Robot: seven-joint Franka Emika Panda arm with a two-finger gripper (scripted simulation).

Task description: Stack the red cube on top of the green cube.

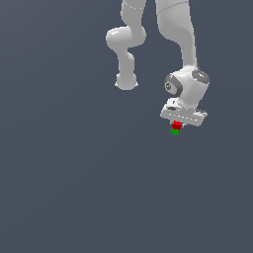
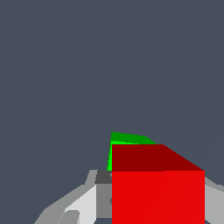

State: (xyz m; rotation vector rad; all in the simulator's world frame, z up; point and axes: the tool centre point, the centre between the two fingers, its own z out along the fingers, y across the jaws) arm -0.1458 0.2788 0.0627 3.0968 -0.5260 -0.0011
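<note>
Right, I've got the red cube (image 1: 177,124) clamped in the gripper (image 1: 177,123), right of centre in the exterior frame, and it sits directly over the green cube (image 1: 174,131), looking as if it touches.

My worry is alignment. On the wrist view the red cube (image 2: 157,183) fills the lower right, and a sliver of the green cube (image 2: 127,139) peeks out just past its far edge, so I judge the two aren't square. If I let go with that offset, the red one could tip or slide off, and a finger (image 2: 83,201) brushing on retreat could knock the pair.

That overhang shows only on the wrist camera. Only the exterior view shows the stack's height and the arm's pose.
</note>
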